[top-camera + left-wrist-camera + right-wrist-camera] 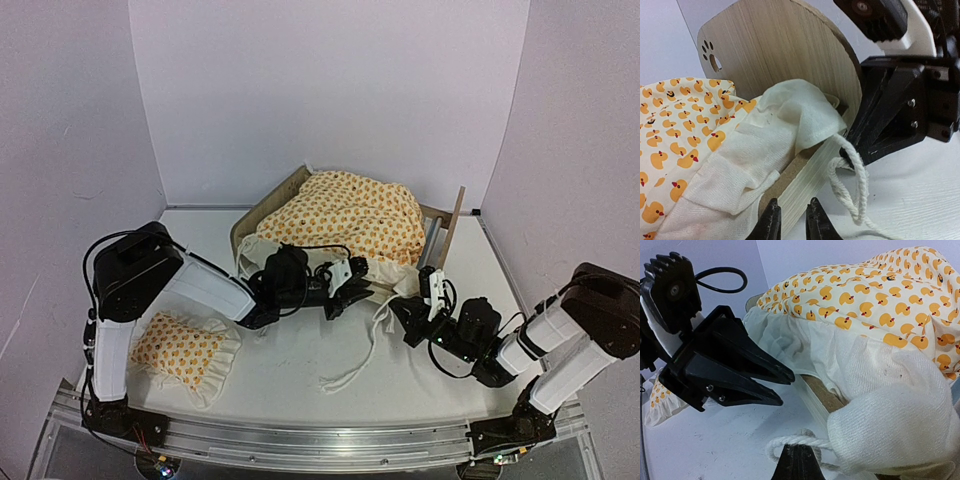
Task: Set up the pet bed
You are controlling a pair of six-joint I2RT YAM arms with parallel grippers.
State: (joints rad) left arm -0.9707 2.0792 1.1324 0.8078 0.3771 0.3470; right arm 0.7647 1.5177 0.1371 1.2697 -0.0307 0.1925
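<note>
Top external view first: white counter, boxed in by pale lilac walls, both arms bolted to a metal rail at the near edge. Pet bed sits at the back, close to the rear wall. Its long axis runs across the counter left to right, rounded board at the left end, the other board at the right. Duck-print blanket is heaped right over it, cream lining spilling off the near side. Pillow lies apart, by the left arm's base.

Now the claws, both at the bed's near side. The left claw has its jaws only a sliver apart, nothing between them. Right claw is pressed fully closed with a white cord looping right at its tips; whether it pinches that cord I can't tell. Left wrist view: a paw-print cutout shows in the end board.
</note>
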